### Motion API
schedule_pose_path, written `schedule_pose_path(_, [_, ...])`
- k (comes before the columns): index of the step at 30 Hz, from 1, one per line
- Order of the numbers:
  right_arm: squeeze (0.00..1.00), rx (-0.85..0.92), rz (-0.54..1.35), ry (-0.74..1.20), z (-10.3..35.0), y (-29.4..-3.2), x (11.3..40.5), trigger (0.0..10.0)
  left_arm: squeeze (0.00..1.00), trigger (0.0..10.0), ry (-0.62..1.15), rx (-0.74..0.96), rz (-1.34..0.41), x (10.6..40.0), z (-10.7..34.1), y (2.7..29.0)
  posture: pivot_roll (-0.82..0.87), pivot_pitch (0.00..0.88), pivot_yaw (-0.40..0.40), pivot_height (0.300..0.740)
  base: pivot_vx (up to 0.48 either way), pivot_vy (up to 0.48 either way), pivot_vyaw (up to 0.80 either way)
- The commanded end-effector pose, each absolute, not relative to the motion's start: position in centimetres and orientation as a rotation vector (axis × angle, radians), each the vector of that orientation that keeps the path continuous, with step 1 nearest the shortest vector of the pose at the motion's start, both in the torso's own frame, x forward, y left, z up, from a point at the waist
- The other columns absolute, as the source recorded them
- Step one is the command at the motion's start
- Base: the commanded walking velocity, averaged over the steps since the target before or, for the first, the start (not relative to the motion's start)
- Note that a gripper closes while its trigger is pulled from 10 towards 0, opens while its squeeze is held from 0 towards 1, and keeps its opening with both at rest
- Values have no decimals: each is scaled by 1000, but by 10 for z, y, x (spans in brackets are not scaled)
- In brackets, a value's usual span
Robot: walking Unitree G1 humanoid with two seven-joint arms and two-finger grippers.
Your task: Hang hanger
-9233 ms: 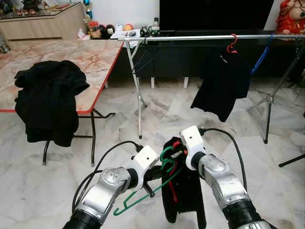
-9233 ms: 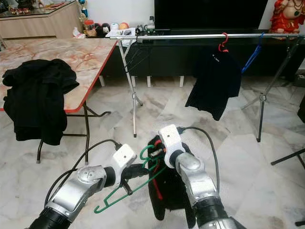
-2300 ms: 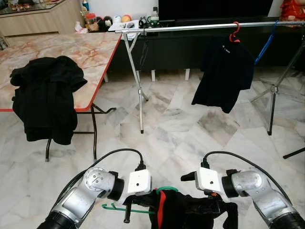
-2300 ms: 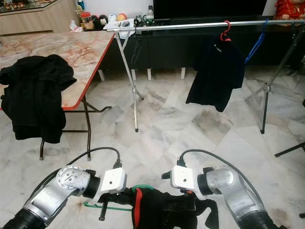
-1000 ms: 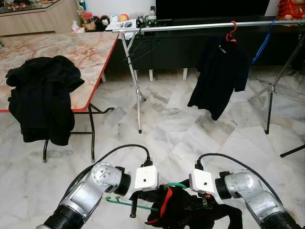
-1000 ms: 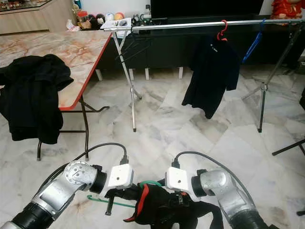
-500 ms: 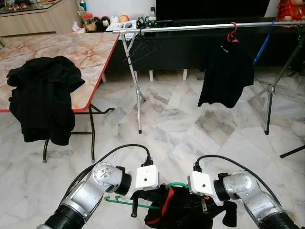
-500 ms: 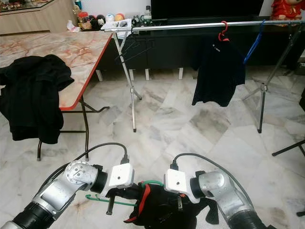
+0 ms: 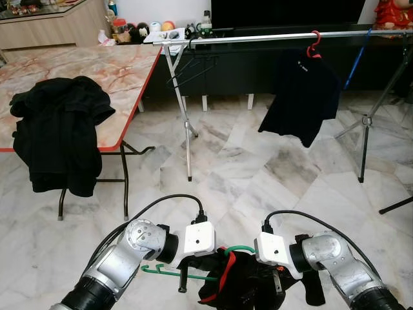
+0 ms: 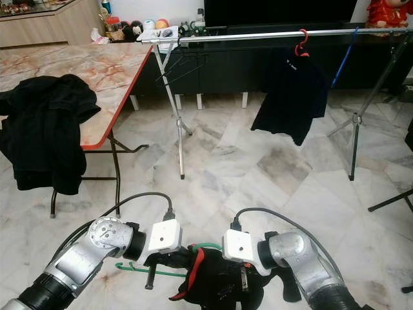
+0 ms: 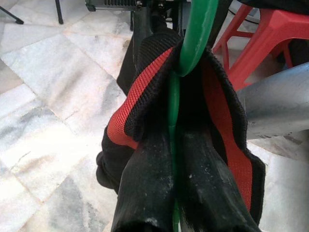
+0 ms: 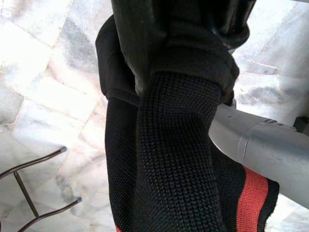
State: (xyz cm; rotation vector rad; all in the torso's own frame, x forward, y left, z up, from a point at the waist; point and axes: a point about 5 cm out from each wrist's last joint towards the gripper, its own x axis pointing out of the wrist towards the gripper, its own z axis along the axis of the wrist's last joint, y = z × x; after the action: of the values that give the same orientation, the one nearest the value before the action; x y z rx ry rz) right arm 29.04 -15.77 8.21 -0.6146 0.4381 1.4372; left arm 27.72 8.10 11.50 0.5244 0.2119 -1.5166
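A green wire hanger [image 9: 237, 249] lies level between my two grippers, low in front of me, and its neck passes through the red-trimmed collar of a black garment [image 9: 248, 287]. In the left wrist view my left gripper [image 11: 174, 203] is shut on the green hanger [image 11: 195, 34], with the collar [image 11: 140, 92] folded around its fingers [image 11: 145, 183]. My right gripper [image 9: 274, 279] is shut on the black garment [image 12: 178, 159], which drapes over it. The clothes rail [image 9: 258, 37] stands ahead, well above and beyond both grippers.
A black shirt [image 9: 300, 97] hangs from the rail on a red hanger [image 9: 314, 46], with a blue hanger [image 9: 353, 64] further right. The rack's legs [image 9: 187, 135] and a tripod leg [image 9: 365, 139] stand on the marble floor. At the left, a table [image 9: 110, 71] holds dark clothing [image 9: 58, 129].
Since nine seconds ago the right arm has sunk lower and both have turned inward, with hanger and garment between them. Over the last second they hardly move, while the shirt on the rail swings.
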Motion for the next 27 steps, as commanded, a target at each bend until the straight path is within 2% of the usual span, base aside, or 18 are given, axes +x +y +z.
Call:
schedule_pose_path(1, [0, -602, 1459, 436, 79, -151, 288, 0, 0, 10000, 126, 520, -1563, 277, 129, 72, 80, 116, 59, 740, 0, 0, 0])
schedule_pose_path(23, [0, -596, 1468, 451, 77, -151, 287, 0, 0, 10000, 174, 515, -1538, 279, 125, 76, 82, 119, 59, 740, 0, 0, 0])
schedule_pose_path(24, [0, -598, 1467, 452, 77, -151, 287, 0, 647, 10000, 183, 510, -1534, 279, 125, 77, 82, 119, 59, 740, 0, 0, 0])
schedule_pose_path(25, [0, -599, 1466, 453, 77, -151, 287, 0, 1000, 10000, 194, 496, -1532, 280, 125, 77, 82, 119, 59, 740, 0, 0, 0])
schedule_pose_path(27, [0, -600, 1465, 455, 77, -151, 287, 0, 1000, 10000, 206, 487, -1532, 280, 124, 78, 82, 119, 59, 740, 0, 0, 0])
